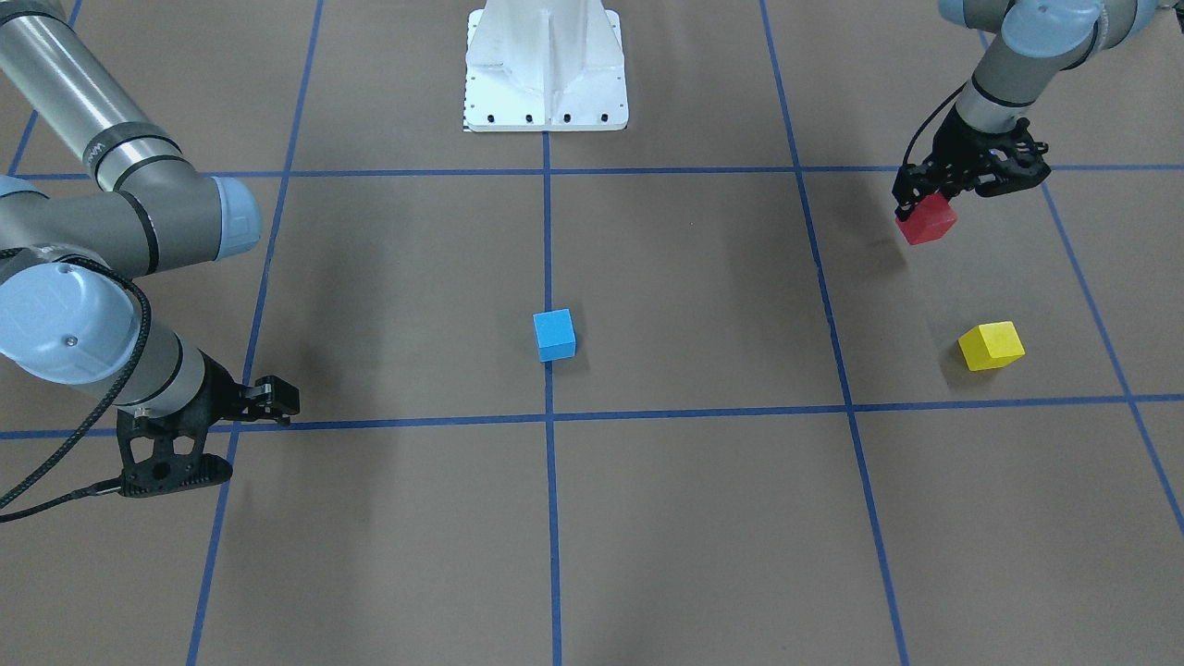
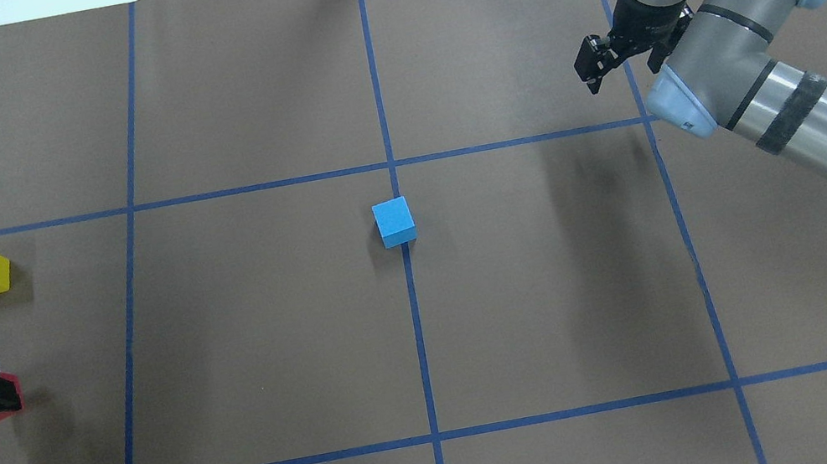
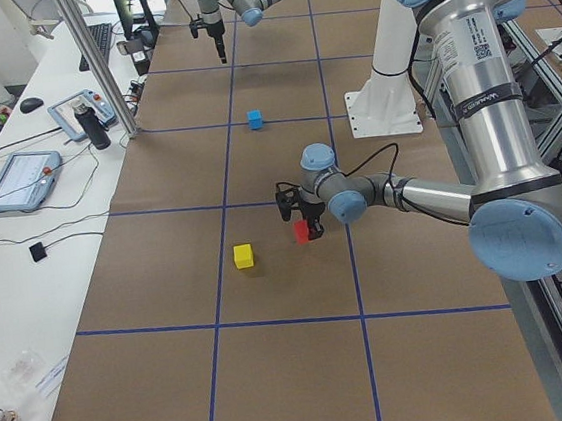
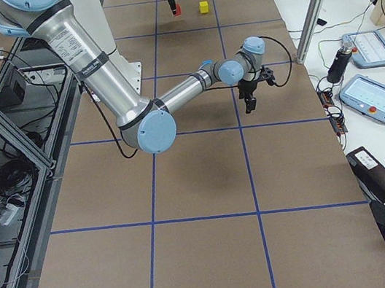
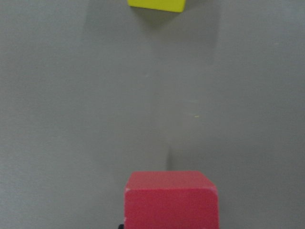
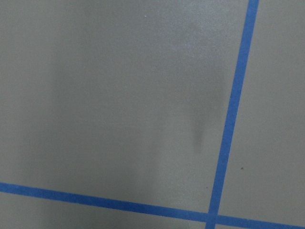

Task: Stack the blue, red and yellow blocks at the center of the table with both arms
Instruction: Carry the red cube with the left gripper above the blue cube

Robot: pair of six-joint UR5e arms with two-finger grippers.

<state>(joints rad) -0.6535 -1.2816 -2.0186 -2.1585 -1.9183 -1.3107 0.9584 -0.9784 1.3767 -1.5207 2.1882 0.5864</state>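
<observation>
Brown table: left gripper clenched on red block, well apart from blue block; right gripper spread wide.

Yellow block sits near red block; blue block stands apart.

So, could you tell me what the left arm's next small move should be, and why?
Probably carry the red block sideways until it hangs over the blue block. The left gripper is shut on the red block, seemingly just clear of the table, and the blue block sits at the center with nothing on top.
</observation>
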